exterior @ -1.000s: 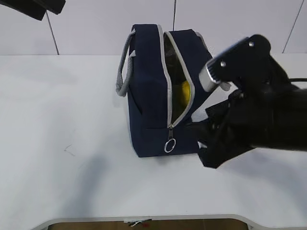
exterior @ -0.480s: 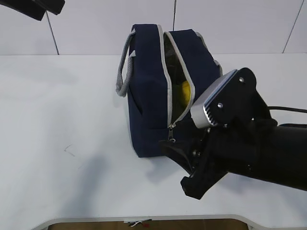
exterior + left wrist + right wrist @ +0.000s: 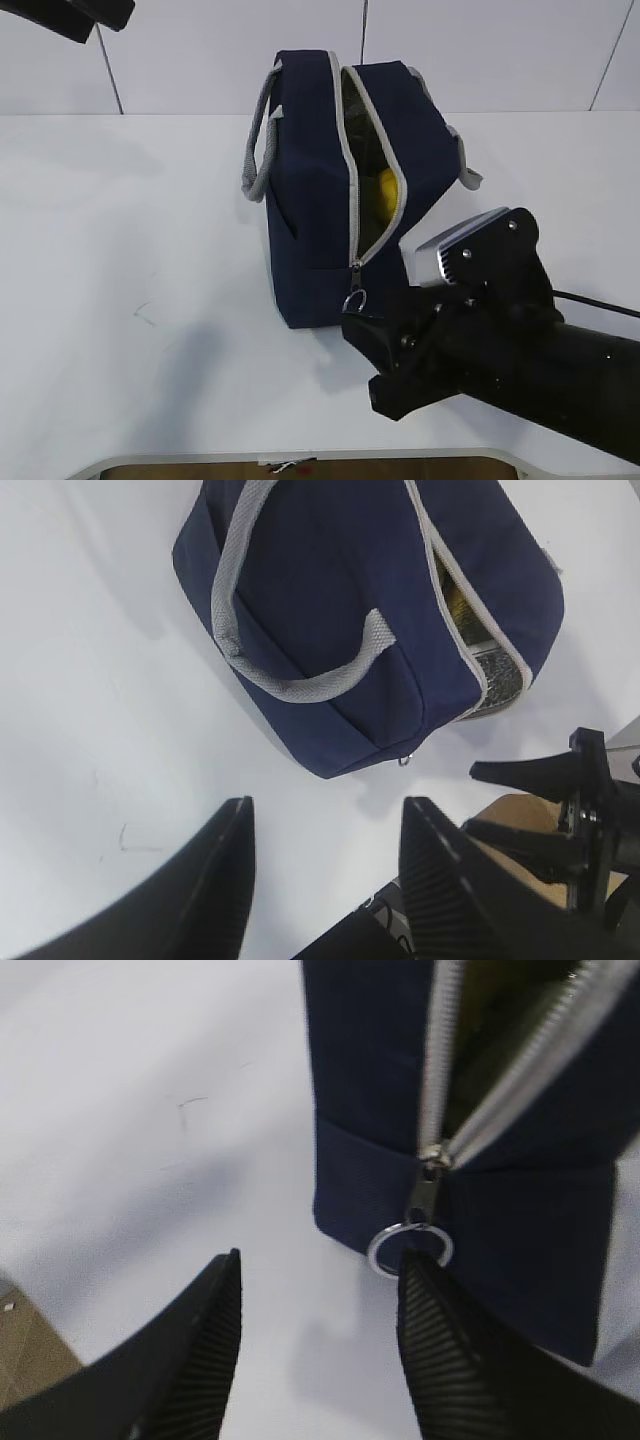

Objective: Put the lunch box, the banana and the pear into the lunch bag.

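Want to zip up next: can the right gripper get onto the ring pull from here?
Probably yes. The right gripper is open and empty, the ring pull hangs free at the lunch bag front, by one fingertip, nothing between.

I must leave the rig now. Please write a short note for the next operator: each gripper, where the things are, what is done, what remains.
Left gripper: open, empty, hanging high over the table to the left of the lunch bag.
Right gripper: open, empty, low at the bag's front; one of its fingers is close to the ring pull.
Bag: upright, zipper open. Something yellow shows inside; which fruit, I cannot tell. Lunch box, banana and pear are not on the table.
Left: packing looks finished; perhaps close the zipper.
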